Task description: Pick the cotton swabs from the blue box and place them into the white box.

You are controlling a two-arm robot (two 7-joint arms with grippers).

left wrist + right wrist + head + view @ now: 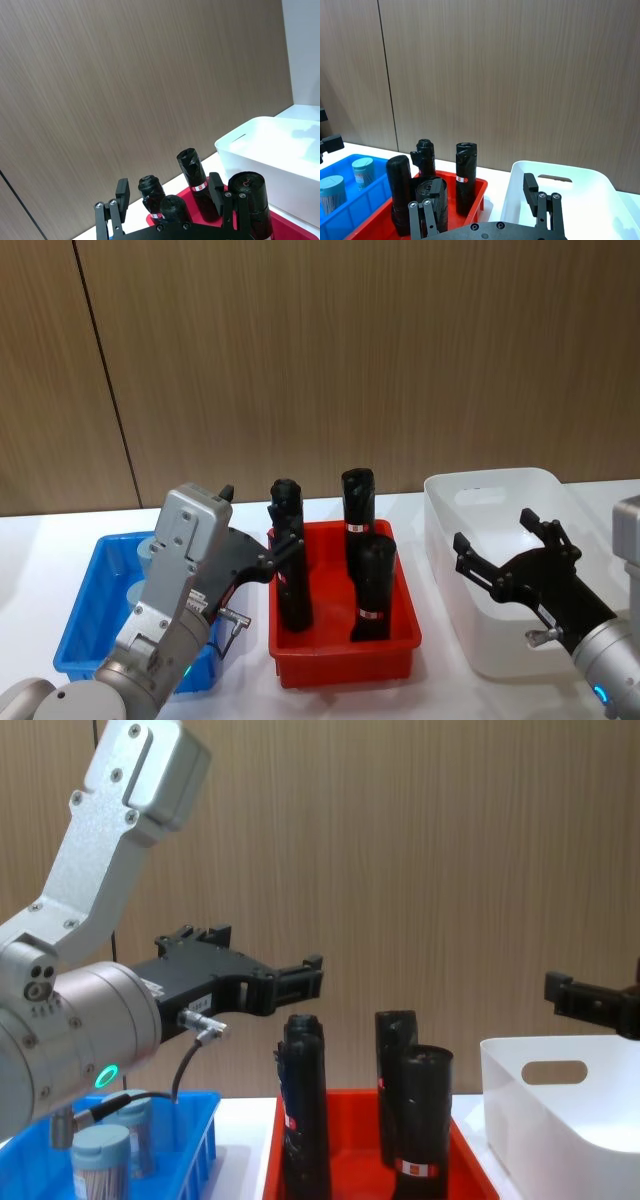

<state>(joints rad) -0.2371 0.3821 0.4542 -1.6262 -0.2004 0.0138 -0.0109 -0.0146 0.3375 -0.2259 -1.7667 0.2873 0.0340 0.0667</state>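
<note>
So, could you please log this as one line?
left gripper open near blue box; right gripper open over white box; cotton swabs in blue box

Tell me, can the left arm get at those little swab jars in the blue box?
Probably yes: the left tool hangs open above the edge of the blue box, and nothing covers the cotton swabs.

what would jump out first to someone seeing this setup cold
Probably the red bin in the middle of the table, with tall black cylinders standing in it. Next come the two open grippers. The left gripper hangs above the right side of the blue box, which holds the cotton swabs, and the right gripper hangs over the white box.
</note>
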